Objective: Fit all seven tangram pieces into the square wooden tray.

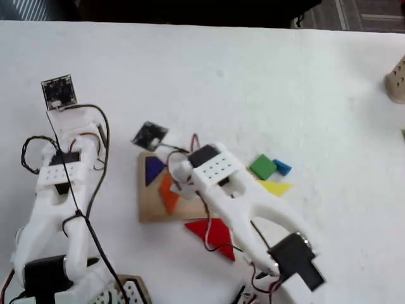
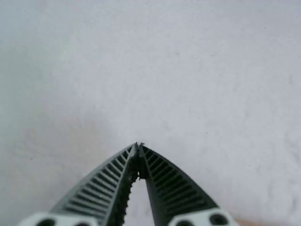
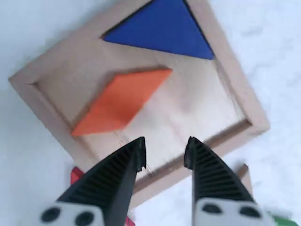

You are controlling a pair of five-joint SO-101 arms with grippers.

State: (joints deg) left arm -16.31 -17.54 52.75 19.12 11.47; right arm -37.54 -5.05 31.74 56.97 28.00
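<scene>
Right wrist view: parallelogram [image 3: 121, 102] lengthwise parallel to tray [image 3: 230, 70]

high: overhead, far | left wrist: near table [image 2: 188, 70] | right wrist: near tray [image 3: 242, 94], shared with high

Tray [image 1: 152, 214] — partly hidden under rt arm [image 1: 253, 212].

Left pincer [image 2: 138, 147], ribbed fingers [image 2: 108, 181] meeting at the tips, over bare white table [image 2: 188, 70]
</scene>
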